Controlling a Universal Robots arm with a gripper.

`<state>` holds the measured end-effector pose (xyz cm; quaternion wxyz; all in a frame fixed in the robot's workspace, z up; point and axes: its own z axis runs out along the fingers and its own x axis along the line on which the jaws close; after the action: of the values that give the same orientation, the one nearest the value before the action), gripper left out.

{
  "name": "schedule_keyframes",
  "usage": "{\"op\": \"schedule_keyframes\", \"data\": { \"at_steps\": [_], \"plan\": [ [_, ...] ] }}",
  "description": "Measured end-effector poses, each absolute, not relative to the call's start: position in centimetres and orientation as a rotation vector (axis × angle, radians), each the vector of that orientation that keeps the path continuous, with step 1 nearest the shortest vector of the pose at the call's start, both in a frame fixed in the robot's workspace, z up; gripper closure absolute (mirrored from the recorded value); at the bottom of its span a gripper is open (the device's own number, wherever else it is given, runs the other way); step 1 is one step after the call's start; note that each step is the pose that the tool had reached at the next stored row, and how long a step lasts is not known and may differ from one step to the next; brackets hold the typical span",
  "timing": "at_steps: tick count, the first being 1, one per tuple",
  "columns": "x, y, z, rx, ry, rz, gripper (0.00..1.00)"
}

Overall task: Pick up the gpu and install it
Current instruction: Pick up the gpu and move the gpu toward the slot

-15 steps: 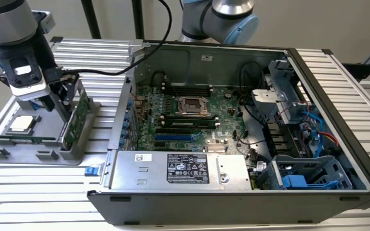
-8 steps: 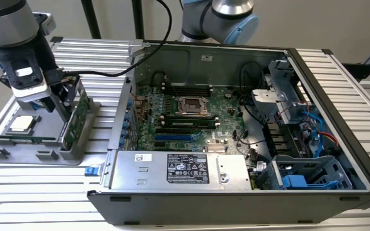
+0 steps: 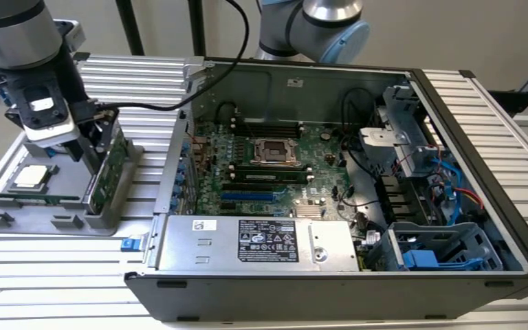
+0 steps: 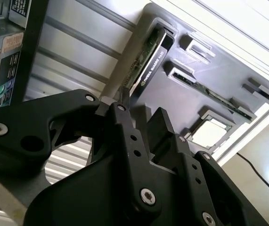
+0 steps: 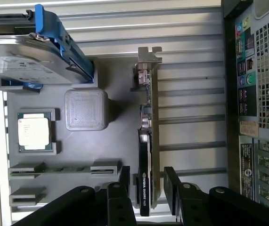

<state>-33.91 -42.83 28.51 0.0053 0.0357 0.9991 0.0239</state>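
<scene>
- I have the gripper [image 3: 82, 148] down over the grey parts tray [image 3: 25, 223]. The tray sits on the slatted table [image 3: 62, 275] just beside the open computer case [image 3: 484, 130], on the exterior view's left.
- The gpu [image 5: 148, 122] stands on edge in its slot in that tray, not yet lifted. Its silver bracket is at the end away from my fingers.
- In the first wrist view the fingers [image 5: 171, 179] stand apart, one on each side of the card. A slim gap shows at both faces, so nothing is clamped.
- I judge this to be the pick-up step, at the point of lining up the grasp. The install has not begun, and the motherboard [image 3: 245, 172] in the case looks to have free expansion slots.
- The grasp calls for an even squeeze on the two flat faces, cooler and board. The card must stay upright so it leaves the slot straight rather than wedging.
- The processor [image 5: 33, 133] and the hard drive [image 5: 26, 52] sit in neighbouring tray bays, apart from the fingers.
</scene>
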Motion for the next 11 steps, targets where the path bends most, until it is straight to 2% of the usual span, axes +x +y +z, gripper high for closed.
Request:
{"op": "schedule_keyframes", "data": {
  "at_steps": [11],
  "plan": [
    [-33.49,-42.83,28.14,0.112,3.129,0.075,0.0]
  ]
}}
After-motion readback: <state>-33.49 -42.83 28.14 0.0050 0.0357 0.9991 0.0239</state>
